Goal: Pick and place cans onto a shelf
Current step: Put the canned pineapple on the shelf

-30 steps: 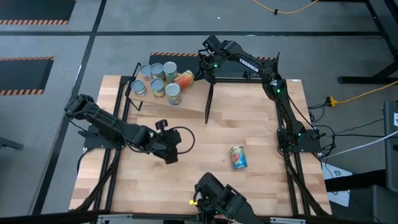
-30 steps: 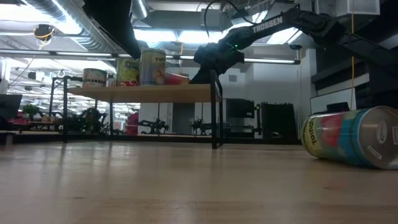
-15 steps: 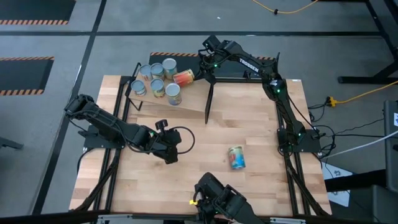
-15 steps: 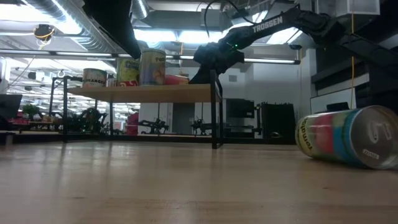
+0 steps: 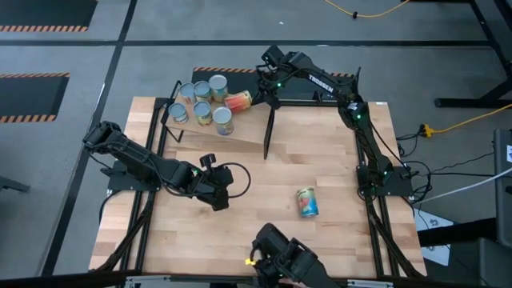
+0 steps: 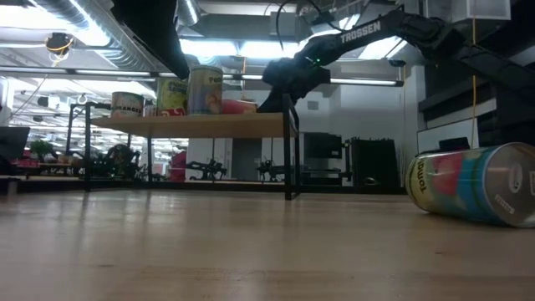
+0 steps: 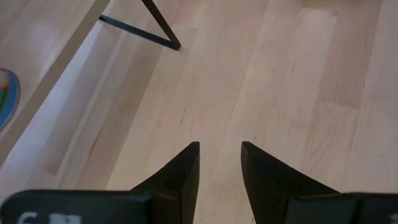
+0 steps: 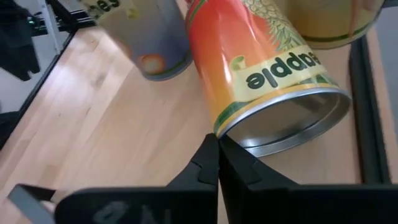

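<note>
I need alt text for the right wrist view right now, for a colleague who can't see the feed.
The right gripper, fingers shut, holds the rim at the silvery end of a red-orange can lying on its side on the shelf. Its label shows a pineapple. Parts of two more cans show behind it, one pale and one yellow.

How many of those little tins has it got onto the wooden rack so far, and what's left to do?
Done: six cans stand upright on the shelf. In hand: a seventh, the red-orange can, lies on its side there, with the shut right gripper on its rim. Left: one can lying on the table. The left gripper waits, open, over the tabletop.
</note>
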Controlling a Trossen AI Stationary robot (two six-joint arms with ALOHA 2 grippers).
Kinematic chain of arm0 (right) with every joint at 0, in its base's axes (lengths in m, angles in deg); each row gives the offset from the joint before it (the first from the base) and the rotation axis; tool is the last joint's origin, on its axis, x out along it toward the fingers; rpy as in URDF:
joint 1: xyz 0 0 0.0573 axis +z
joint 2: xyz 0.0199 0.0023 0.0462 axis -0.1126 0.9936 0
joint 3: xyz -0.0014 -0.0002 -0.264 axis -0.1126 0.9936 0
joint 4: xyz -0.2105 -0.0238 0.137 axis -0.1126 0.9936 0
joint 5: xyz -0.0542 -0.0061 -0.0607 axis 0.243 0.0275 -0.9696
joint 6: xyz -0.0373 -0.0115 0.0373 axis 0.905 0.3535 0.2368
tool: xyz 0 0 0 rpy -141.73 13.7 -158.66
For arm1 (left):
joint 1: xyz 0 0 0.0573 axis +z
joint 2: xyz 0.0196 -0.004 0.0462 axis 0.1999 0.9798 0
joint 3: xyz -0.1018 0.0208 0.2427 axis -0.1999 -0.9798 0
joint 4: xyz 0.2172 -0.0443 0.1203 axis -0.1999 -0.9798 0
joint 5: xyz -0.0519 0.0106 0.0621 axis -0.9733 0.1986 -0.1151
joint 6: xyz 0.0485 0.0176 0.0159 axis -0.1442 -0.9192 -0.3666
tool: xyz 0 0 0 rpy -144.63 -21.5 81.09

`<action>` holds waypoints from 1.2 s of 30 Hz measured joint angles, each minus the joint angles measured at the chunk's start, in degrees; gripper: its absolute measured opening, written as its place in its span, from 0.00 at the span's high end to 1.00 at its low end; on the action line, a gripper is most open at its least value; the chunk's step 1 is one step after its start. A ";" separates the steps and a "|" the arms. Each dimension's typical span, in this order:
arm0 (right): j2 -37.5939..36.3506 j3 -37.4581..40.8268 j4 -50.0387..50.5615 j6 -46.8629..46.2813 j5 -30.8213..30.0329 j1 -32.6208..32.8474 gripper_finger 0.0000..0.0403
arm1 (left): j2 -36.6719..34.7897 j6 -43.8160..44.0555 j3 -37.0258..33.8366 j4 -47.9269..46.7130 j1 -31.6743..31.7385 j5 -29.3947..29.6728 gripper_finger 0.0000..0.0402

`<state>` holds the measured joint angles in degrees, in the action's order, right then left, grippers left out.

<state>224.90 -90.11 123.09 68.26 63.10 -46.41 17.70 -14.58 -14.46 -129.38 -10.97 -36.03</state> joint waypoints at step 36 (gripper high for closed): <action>-11.94 -1.18 14.05 2.49 -20.33 0.46 0.99 | 0.00 -0.01 0.00 0.57 0.00 0.15 0.72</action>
<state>212.96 -91.29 137.14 70.75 42.77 -45.95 17.70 -14.60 -14.46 -128.81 -10.97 -35.88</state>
